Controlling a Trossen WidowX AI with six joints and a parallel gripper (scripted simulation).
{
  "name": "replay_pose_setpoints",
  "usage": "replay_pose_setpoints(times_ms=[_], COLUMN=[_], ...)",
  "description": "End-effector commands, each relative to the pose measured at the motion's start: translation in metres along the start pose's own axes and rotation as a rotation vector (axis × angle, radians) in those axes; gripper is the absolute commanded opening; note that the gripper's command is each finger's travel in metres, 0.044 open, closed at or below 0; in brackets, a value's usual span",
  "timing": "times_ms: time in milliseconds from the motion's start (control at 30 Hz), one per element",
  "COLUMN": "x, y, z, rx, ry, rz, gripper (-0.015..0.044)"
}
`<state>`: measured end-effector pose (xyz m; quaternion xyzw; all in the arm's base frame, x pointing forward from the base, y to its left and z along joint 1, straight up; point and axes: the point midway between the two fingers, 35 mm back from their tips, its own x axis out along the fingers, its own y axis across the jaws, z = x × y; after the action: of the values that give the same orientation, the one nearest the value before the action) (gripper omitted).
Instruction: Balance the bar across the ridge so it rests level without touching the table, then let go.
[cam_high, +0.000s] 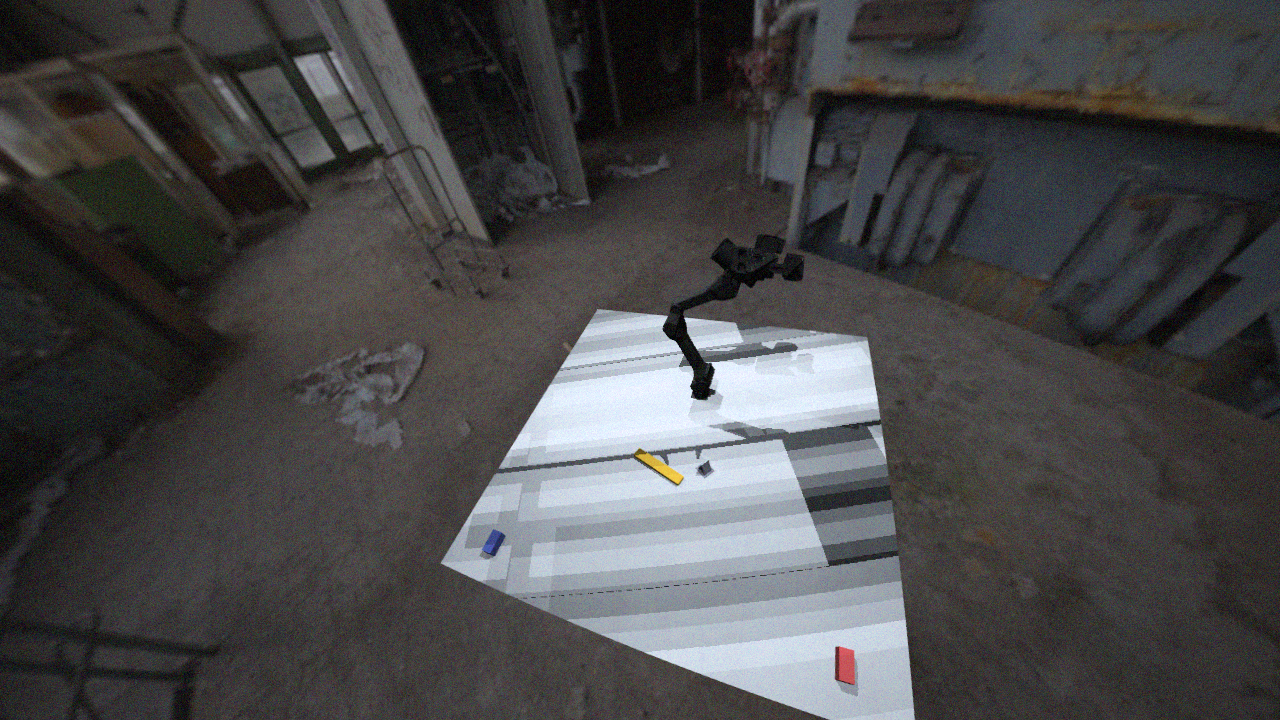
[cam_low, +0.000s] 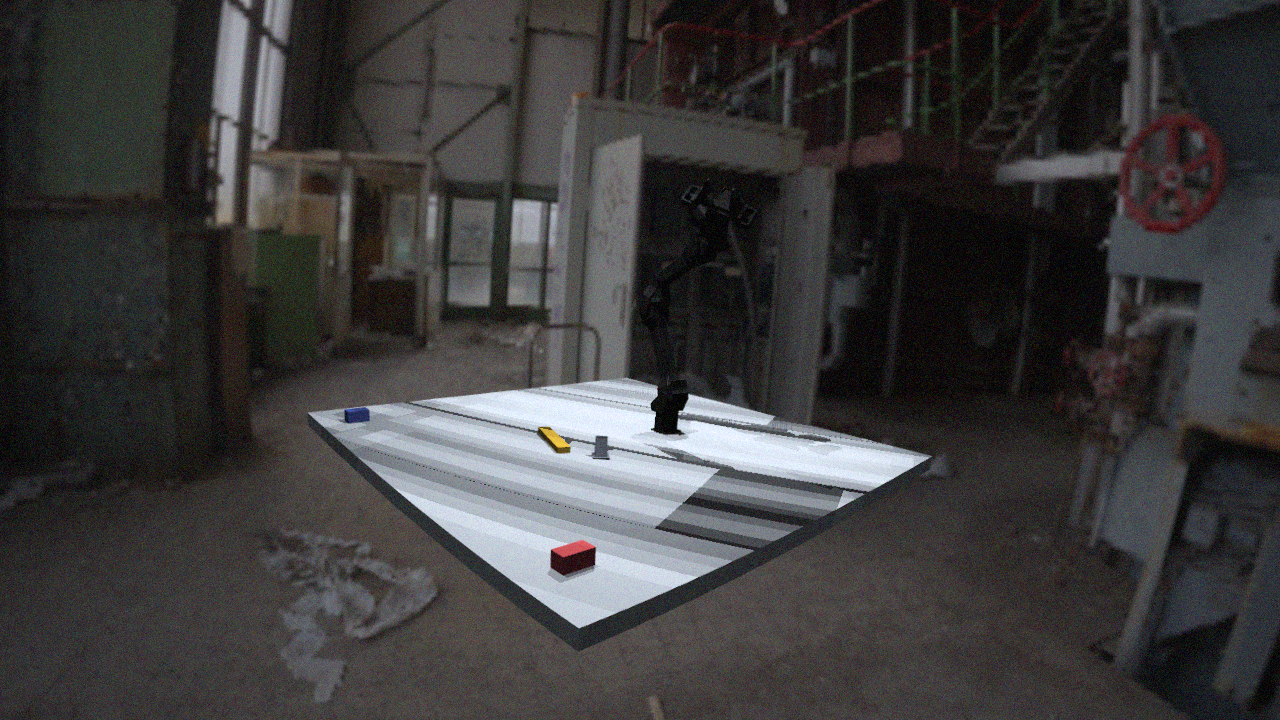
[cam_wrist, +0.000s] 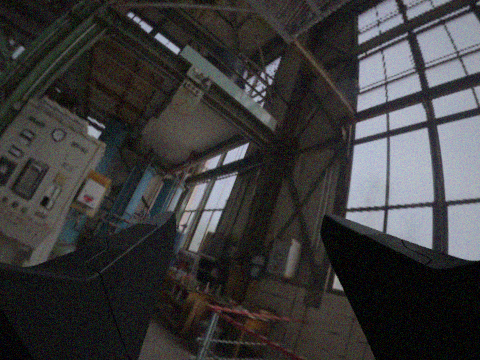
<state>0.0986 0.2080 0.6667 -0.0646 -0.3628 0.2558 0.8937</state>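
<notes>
Yellow bar lies beside the grey ridge, apparently flat; lifting, balancing and release remain. Gripper jaws: parted, unloaded.

Between the yellow bar and the grey ridge only a narrow gap remains, so the ridge crowds a claw on that side. The blue block and red block stand well apart, leaving wide lanes around the bar's other sides.
</notes>
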Motion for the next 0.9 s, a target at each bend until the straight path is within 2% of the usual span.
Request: replay_pose_setpoints(times_ms=[0, 333, 867], x=[0.002, 0.022, 0.047], y=[0.002, 0.024, 0.035], z=[-0.006, -0.042, -0.127], rx=[-0.073, -0.217, -0.507], ry=[-0.005, 0.037, 0.216], rz=[0.009, 0.057, 0.124], gripper=[0.0315, 0.0315, 0.0315])
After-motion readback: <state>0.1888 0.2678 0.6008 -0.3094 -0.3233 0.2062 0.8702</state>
